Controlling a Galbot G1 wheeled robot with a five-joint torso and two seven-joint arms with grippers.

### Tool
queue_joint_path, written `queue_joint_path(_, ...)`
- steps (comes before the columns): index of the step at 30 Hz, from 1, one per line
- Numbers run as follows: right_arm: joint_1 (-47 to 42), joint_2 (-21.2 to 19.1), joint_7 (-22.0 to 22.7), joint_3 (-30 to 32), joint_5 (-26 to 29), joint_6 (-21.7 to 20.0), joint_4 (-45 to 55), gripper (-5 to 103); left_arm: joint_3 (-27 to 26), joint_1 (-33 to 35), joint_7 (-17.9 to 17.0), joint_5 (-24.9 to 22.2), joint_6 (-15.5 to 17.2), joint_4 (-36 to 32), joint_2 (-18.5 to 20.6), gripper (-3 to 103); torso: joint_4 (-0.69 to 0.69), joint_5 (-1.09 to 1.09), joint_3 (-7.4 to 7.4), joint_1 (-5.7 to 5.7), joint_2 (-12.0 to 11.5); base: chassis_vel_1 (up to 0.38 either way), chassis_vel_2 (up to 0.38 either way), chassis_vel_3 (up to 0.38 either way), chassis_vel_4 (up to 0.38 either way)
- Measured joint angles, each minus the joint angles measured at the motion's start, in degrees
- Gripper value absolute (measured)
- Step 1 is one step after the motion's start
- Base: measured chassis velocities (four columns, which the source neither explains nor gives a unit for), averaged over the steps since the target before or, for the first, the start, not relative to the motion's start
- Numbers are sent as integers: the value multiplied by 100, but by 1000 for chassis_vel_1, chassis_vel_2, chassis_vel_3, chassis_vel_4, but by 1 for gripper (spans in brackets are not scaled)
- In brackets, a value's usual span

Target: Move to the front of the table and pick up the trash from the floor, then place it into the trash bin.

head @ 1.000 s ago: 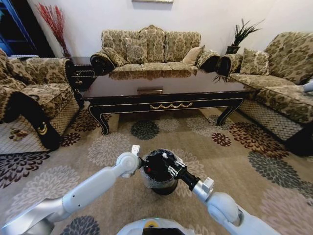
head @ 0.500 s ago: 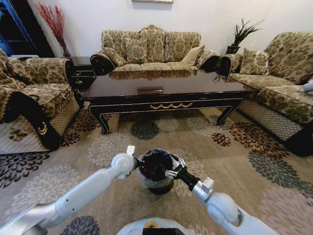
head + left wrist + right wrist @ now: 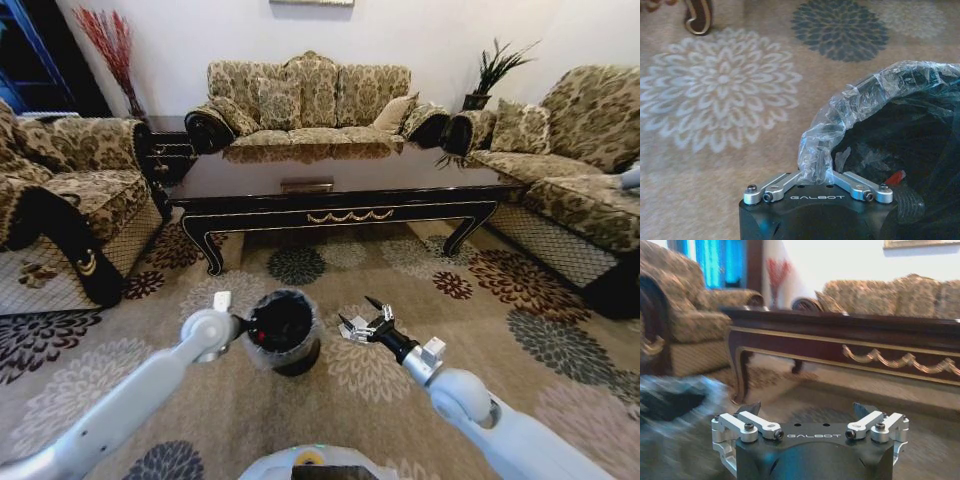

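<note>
Progress check, head view first: we're parked in front of the coffee table (image 3: pixel 335 190), and our left gripper (image 3: pixel 243 325) is pinched on the rim of the trash bin (image 3: pixel 280 330), which sits on the flowered carpet (image 3: pixel 480 330) just to our left. Our right gripper (image 3: pixel 362 322) hangs beside the bin, apart from it, fingers spread and holding nothing. We spot no litter on the visible carpet (small scraps could hide in the pattern).

Left wrist view: left gripper (image 3: pixel 816 176) is clamped on the liner bag (image 3: pixel 850 107) at the bin's edge (image 3: pixel 920 130). Crumpled bits (image 3: pixel 842 159) and something red (image 3: pixel 895 177) lie inside, but we can't identify them.

Right wrist view: right gripper (image 3: pixel 807 412) jaws wide apart, empty, pointed at the table's gold-trimmed front edge (image 3: pixel 900 360).

Judgement: approach done; the drop looks done for at least one piece; whether more trash is left, can't tell.
</note>
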Motion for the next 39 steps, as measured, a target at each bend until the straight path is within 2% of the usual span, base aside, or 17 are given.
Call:
queue_joint_path(3, 193, -24, -59, -29, -51, 97, -646, 100, -496, 496, 134, 96, -1, -176, 244, 0, -2, 3, 0, 0, 0, 0, 0, 0, 0)
queue_joint_path(4, 193, -24, -59, -29, -51, 97, -646, 100, -496, 496, 134, 96, -1, -176, 244, 0, -2, 3, 0, 0, 0, 0, 0, 0, 0)
queue_joint_path(9, 553, 68, -167, -167, -45, 157, -1574, 100, -1461, 1427, 344, 343, -1, -394, 275, 0, 1, 2, 0, 0, 0, 0, 0, 0, 0)
queue_joint_path(12, 624, 225, -273, -145, -159, 175, -2084, 100, -1604, 1593, 385, 407, -2, -434, 214, 0, 2, 2, 0, 0, 0, 0, 0, 0, 0)
queue_joint_path(14, 695, 313, -316, -142, -163, 178, -2524, 100, -1748, 1779, 443, 410, -2, -550, 213, 0, -4, 1, 0, 0, 0, 0, 0, 0, 0)
queue_joint_path(21, 951, 501, -449, -308, -179, 161, -3223, 100, -1947, 2034, 468, 387, -4, -784, 252, 0, -3, 1, 0, 0, 0, 0, 0, 0, 0)
queue_joint_path(24, 1312, 730, -515, -594, -83, 43, -3624, 100, -1990, 2203, 432, 405, -3, -926, 179, 0, 1, 1, 0, 0, 0, 0, 0, 0, 0)
queue_joint_path(34, 1799, 1073, -724, -969, -20, 40, -4444, 100, -1990, 2301, 339, 404, -4, -1060, 71, 0, -2, 1, 0, 0, 0, 0, 0, 0, 0)
queue_joint_path(39, 2142, 1352, -835, -1157, -33, 108, -5180, 100, -2037, 2391, 279, 405, -4, -1073, 47, 0, -1, 1, 0, 0, 0, 0, 0, 0, 0)
